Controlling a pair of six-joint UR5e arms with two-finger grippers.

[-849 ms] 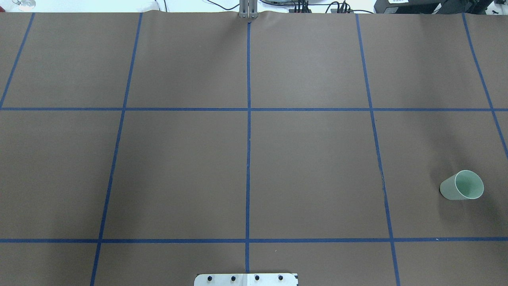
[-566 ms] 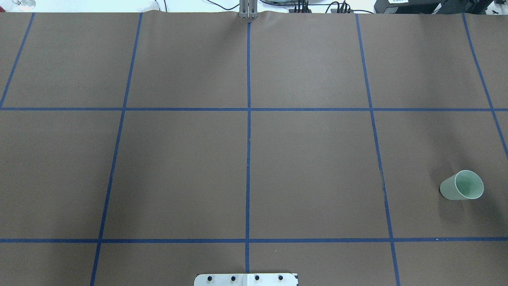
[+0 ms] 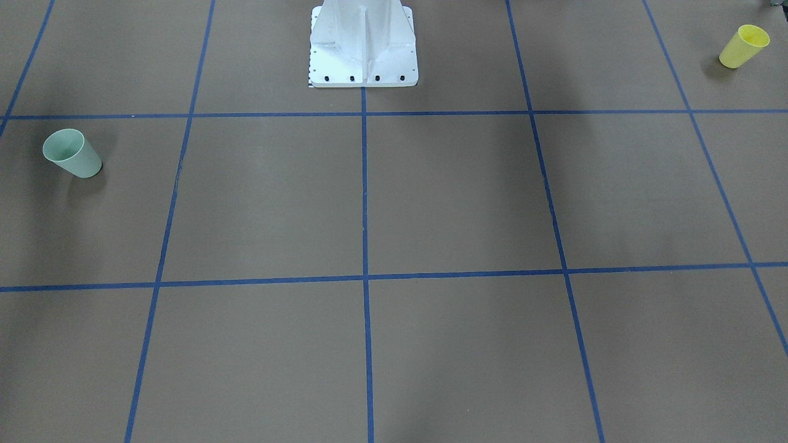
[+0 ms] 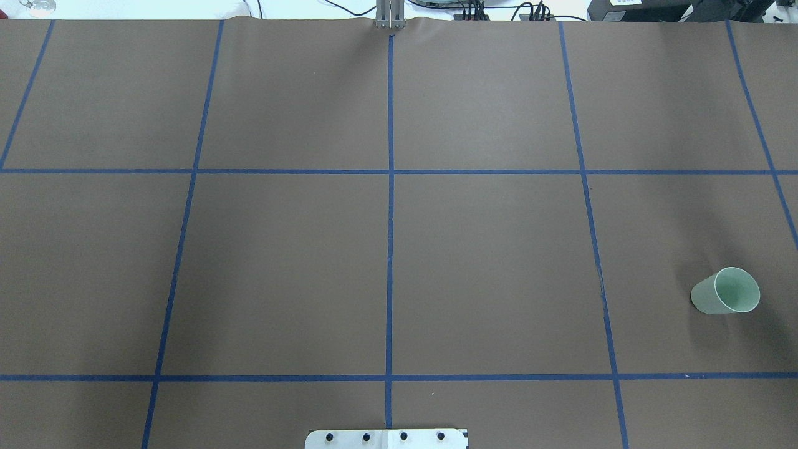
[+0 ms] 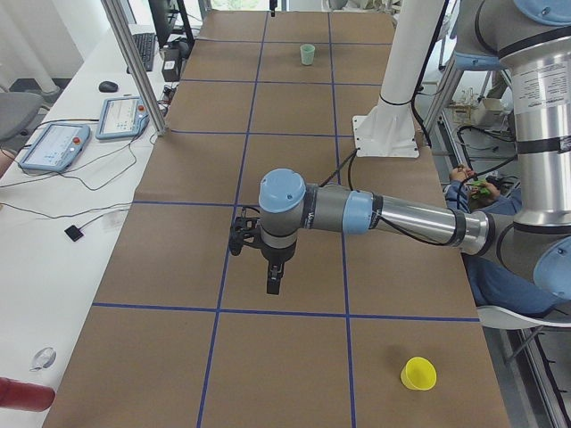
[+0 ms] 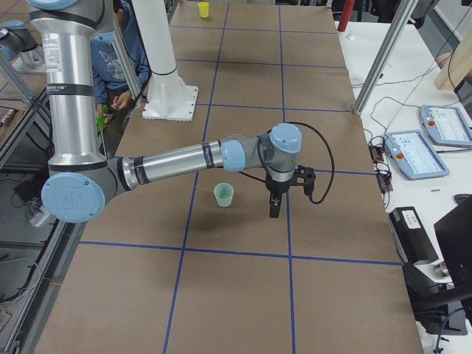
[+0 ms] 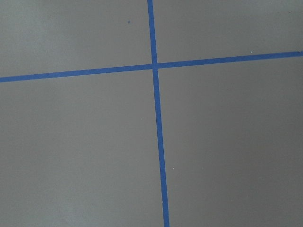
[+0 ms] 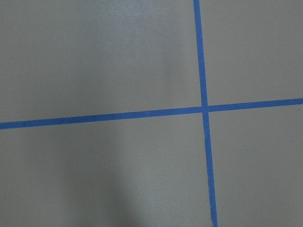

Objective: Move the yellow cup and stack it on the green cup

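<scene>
I see the smooth, tapered yellow plastic cup (image 3: 743, 46) upright, rim up, on the robot's left side of the matte brown paper-covered table (image 3: 462, 197). The pale green plastic cup (image 3: 72, 153) stands upright well apart, near the right gripper (image 6: 274, 212). I cannot tell how its jaws, or the left gripper's (image 5: 273, 287), stand.

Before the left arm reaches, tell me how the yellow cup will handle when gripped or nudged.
The yellow cup looks empty and thin-walled, so probably light. It stands upright on its narrower base, so a push near the rim would likely tip it, and it might then roll in a curve. Its smooth tapered wall may slip when pinched.
</scene>
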